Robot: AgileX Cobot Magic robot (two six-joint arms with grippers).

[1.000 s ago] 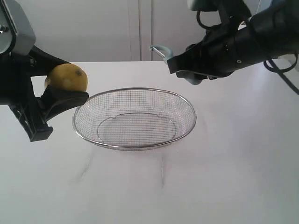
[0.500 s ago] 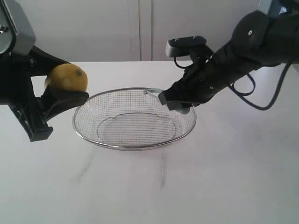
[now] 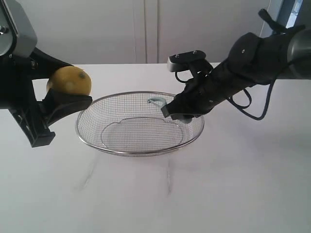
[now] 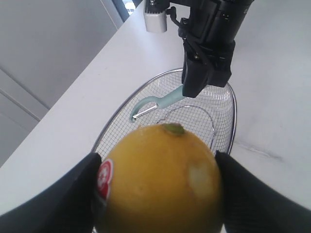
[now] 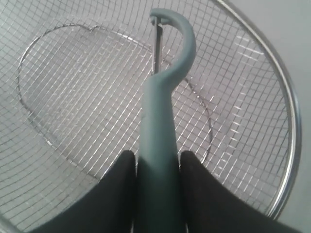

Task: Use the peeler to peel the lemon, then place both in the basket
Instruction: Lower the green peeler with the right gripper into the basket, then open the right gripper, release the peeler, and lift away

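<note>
Right gripper (image 3: 173, 110), pinching the teal peeler (image 3: 156, 101) by its handle, has dropped in the exterior view from high behind the wire basket (image 3: 97, 144) to just inside its far rim. The blade head pokes ahead of the fingertips over the mesh. I read this as the put-away step begun for the peeler, which is not yet released. The left gripper (image 3: 67, 83), well off to the side of that tool and outside the basket, has not shifted. It clamps the lemon (image 3: 71, 79) clear of the table.

From the left wrist, the lemon (image 4: 160, 179) sits squeezed between two black fingers (image 4: 73, 199), its skin looking mostly intact apart from a pale patch. Its red sticker (image 4: 104, 177) carries a white mark too small to read. Beyond it the right gripper (image 4: 201, 85) hangs over the basket (image 4: 233, 121).

From the right wrist, both pads (image 5: 114, 194) press on the peeler (image 5: 158, 145) handle, with basket (image 5: 287, 121) mesh directly beneath. No brand shows on the handle.
</note>
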